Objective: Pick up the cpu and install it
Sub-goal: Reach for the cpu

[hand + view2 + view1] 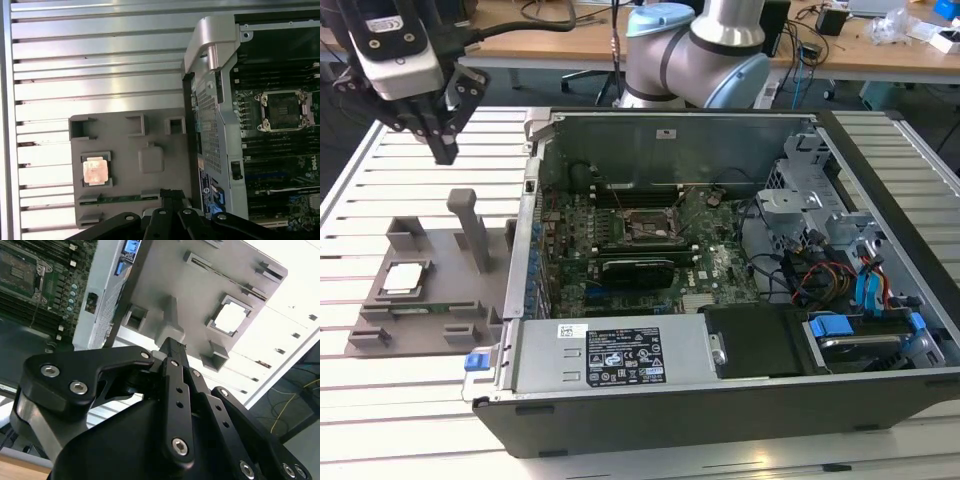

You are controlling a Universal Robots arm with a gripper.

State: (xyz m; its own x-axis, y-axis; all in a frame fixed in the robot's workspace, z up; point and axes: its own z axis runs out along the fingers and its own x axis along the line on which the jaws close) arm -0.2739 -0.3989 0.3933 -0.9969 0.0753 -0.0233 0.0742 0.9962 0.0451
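The cpu, a small silver square chip, lies flat in a recess of the grey tray at the exterior view's left, beside the open computer case. It also appears in both wrist views, on the tray: cpu, cpu. My gripper hangs high above the tray's far side, well apart from the chip, fingers shut with nothing between them. Inside the case the motherboard's empty socket lies open.
An upright post stands on the tray between chip and case wall. A long black card sits just in front of the socket. Drive cage and cables occupy the case's right. The arm's base stands behind the case on the slatted table.
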